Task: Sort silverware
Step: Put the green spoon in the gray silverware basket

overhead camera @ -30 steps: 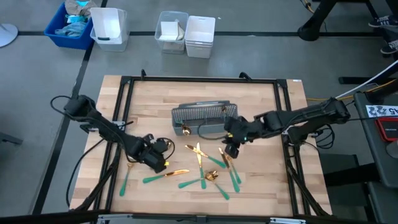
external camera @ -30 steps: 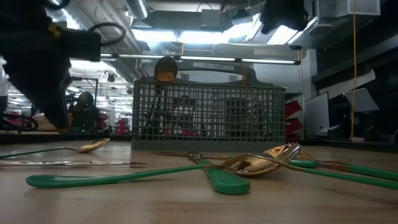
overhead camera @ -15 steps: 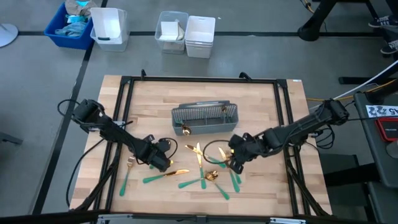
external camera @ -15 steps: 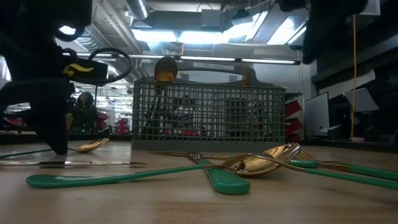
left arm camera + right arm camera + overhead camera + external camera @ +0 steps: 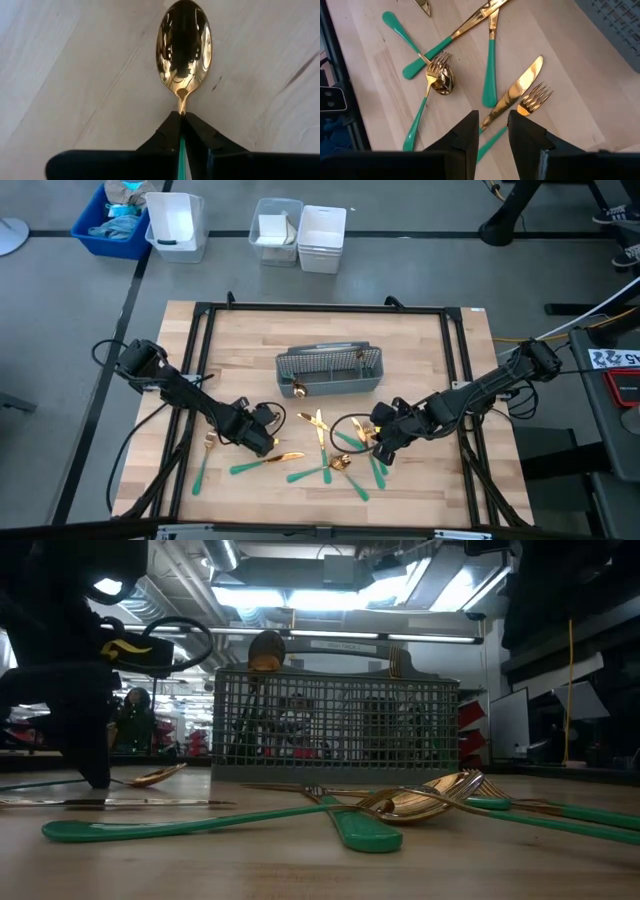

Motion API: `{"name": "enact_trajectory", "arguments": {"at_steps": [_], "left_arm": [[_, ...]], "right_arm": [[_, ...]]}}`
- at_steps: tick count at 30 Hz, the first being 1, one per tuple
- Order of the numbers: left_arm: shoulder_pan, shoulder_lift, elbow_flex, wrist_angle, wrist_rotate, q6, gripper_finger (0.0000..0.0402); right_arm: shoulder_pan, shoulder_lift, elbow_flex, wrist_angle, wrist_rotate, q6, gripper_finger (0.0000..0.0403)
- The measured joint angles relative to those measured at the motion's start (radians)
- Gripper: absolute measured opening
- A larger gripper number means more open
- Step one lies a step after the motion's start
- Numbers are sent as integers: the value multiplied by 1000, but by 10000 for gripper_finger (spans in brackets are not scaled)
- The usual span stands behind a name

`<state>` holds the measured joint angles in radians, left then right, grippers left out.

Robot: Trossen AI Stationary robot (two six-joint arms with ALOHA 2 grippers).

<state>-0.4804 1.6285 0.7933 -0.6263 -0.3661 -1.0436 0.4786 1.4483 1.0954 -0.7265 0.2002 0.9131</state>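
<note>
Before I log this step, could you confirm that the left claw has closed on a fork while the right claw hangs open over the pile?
Not quite: the left claw has closed on a spoon, as the left wrist view shows. The right claw does hang open over the pile.

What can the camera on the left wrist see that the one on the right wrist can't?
Only the left wrist view shows a single spoon, its neck pinched in the shut left end effector. Only the right wrist view shows a scatter of cutlery: a fork lying across a spoon, beyond the open right end effector, plus a corner of the mesh caddy. Both show the wooden table.
</note>
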Motion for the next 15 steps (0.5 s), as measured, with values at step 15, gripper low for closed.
{"name": "enact_trajectory", "arguments": {"at_steps": [15], "left_arm": [[-5,-234,-1,229,6,198,3]], "right_arm": [[0,-1,0,-8,2,-1,105]]}}
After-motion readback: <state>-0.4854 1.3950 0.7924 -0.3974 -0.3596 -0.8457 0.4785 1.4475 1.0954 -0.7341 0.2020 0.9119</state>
